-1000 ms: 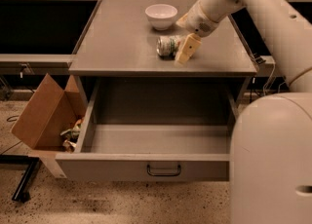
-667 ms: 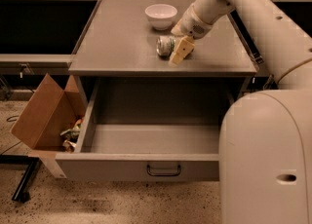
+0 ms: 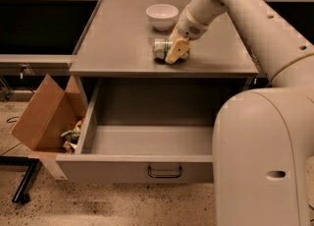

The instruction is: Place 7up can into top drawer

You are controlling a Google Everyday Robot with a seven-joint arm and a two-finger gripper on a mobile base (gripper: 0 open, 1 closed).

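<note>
Leftward since 1 second ago, the claw [image 3: 177, 51] now touches the can [image 3: 161, 49], lying sideways on the desk [image 3: 117, 48] just left of it; clamped or not, cannot tell. Probably light, slick, dentable: grip its middle.

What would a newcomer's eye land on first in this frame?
The big white arm fills the right side and reaches down to the cabinet top, where its gripper sits at a can lying on its side. Below, the wide grey drawer stands pulled open. A white bowl sits behind the can, and a cardboard box leans at the drawer's left.
</note>
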